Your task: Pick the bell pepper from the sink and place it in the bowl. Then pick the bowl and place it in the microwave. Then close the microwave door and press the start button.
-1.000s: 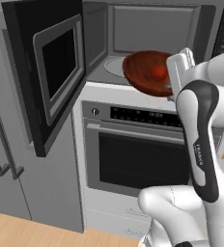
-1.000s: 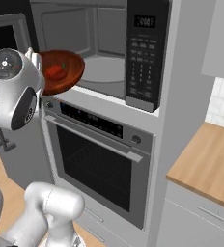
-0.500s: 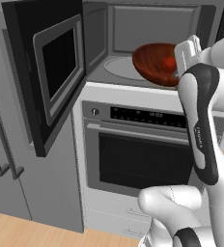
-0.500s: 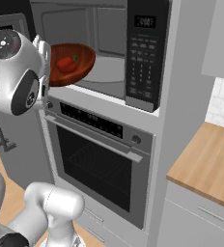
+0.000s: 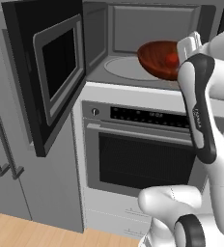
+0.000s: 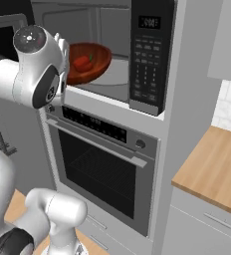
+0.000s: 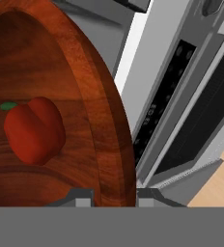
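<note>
Bowl (image 5: pixel 158 59): reddish-brown, tilted, rim pinched between the fingers of gripper (image 7: pixel 115 197), raised at the mouth of the open microwave (image 5: pixel 133 29), partly over the turntable plate (image 5: pixel 126 68). Bell pepper (image 7: pixel 34 130): red, resting inside the bowl, just ahead of the fingertips. Microwave door (image 5: pixel 49 67): swung wide to the left. Oven (image 5: pixel 143 154) directly below.

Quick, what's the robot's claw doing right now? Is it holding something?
Gripper: shut on the rim of the shallow reddish-brown bowl, with the small glossy red bell pepper inside it.
</note>
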